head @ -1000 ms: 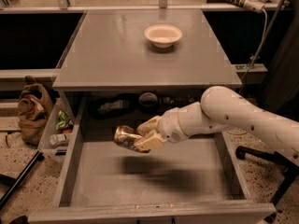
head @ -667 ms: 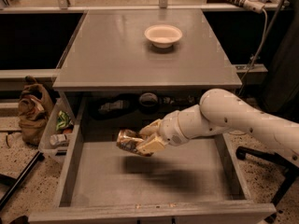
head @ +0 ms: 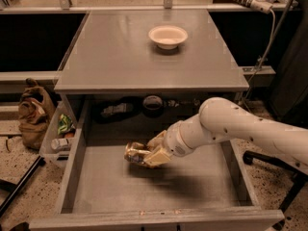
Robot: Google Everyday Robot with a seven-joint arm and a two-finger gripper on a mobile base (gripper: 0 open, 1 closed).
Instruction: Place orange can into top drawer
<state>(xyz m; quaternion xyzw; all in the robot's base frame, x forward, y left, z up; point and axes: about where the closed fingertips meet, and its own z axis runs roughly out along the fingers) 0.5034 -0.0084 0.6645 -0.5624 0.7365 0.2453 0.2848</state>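
The small, dented orange-gold metal can [head: 134,153] sits lower than it did a second ago and a little nearer the front, because I have been easing it down slowly. My pincer [head: 146,157] is closed around it from the right and holds it lying on its side. It hangs over the flat floor of the wide grey metal top drawer [head: 159,218], roughly mid-way across, and as far as I can judge it is not resting there yet. The drawer stands pulled out. I'd say only the last lowering and the letting go remain. The round white bowl [head: 167,35] on the grey worktop [head: 110,57] has not moved and is well apart.
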